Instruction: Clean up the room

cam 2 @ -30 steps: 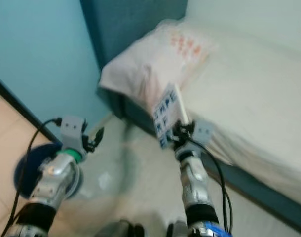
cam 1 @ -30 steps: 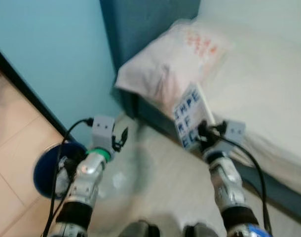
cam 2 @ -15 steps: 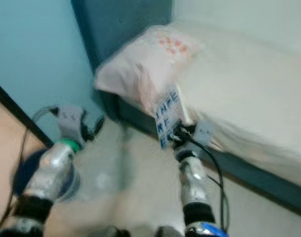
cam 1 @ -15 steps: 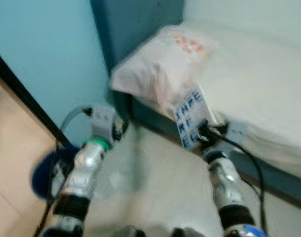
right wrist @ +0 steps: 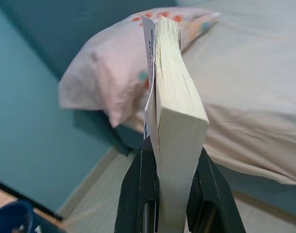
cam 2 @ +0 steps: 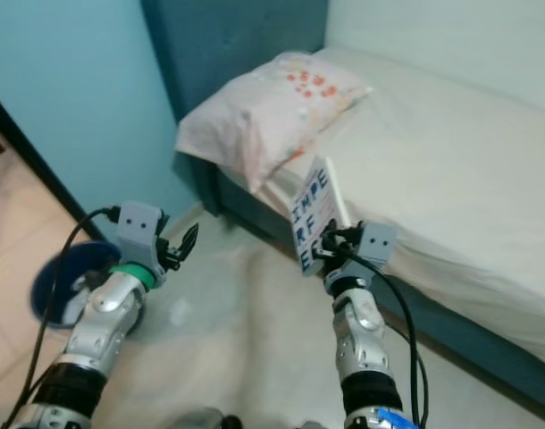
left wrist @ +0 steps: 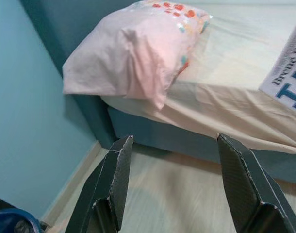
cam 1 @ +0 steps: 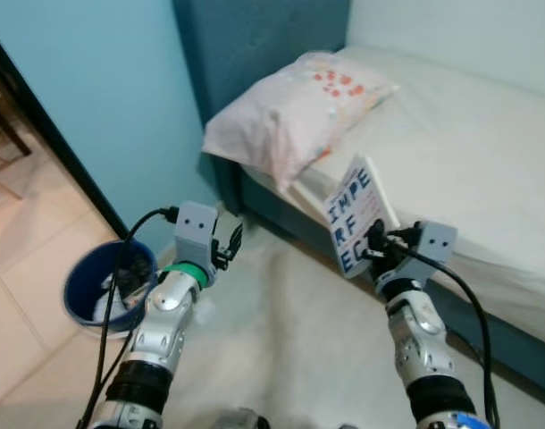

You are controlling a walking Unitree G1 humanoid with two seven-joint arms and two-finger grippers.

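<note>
My right gripper is shut on a paperback book with a white cover and blue letters, held upright just in front of the bed's edge. From the right wrist view the book stands edge-on between the two black fingers. My left gripper is open and holds nothing; it hovers over the pale floor near the bed's head corner. In the left wrist view the fingers frame the bed side.
A bed with a cream sheet and a teal base lies ahead on the right, a pale pillow with orange dots at its head. A blue bin with rubbish stands at the left by the teal wall.
The camera has shifted and the picture has sharpened. The book stays in my right gripper, now a little higher against the bed. The left arm has moved up a little too.
</note>
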